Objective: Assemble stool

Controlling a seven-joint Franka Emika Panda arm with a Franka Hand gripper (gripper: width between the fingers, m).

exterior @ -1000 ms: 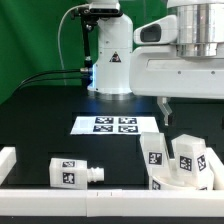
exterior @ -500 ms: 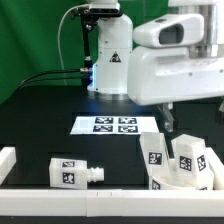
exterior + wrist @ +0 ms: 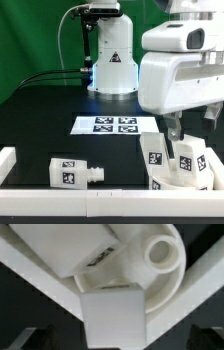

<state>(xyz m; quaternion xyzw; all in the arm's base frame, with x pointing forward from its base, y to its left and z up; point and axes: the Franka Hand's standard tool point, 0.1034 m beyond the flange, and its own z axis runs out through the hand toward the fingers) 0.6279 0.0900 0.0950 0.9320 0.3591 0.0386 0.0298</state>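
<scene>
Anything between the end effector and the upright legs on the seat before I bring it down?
Nothing visible. The open end effector hangs straight above one of the two upright legs on the seat. The wrist view shows the nearer leg lined up inside its open jaws, with nothing in between.

Two legs [image 3: 190, 157] crowd the seat [image 3: 163, 183]; the bench [image 3: 40, 120] lies free between them and the lone leg [image 3: 72, 172].
</scene>
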